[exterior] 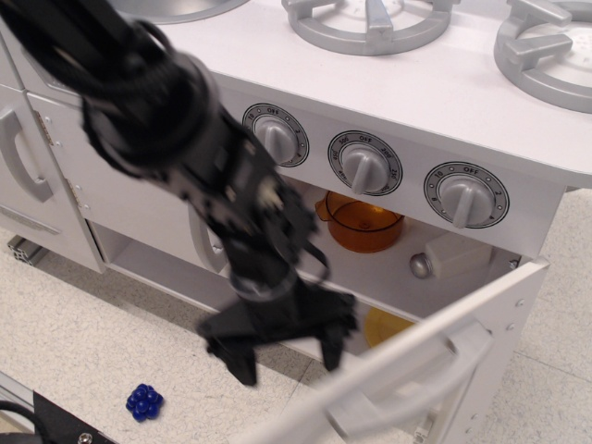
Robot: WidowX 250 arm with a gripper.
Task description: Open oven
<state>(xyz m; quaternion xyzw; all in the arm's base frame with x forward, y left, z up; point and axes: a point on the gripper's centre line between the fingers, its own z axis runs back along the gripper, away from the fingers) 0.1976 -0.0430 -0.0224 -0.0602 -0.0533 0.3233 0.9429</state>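
Note:
The white toy oven (435, 111) has three grey dials (366, 164) on its front. Its door (504, 361) is swung far outward, with the grey bar handle (412, 384) blurred by motion. My black gripper (289, 363) is open and empty. It hangs low in front of the oven's open cavity, just left of the door's top edge, with its fingers (242, 368) pointing down. I cannot tell whether it touches the door. Inside the oven an orange pot (365, 224) stands on the shelf and a yellow object (384, 326) lies lower down.
A white cabinet door with a vertical grey handle (23, 157) is at the left. Grey burners (370, 20) sit on the stove top. A small blue toy (144, 401) lies on the speckled floor at the lower left, near a metal rail (37, 421).

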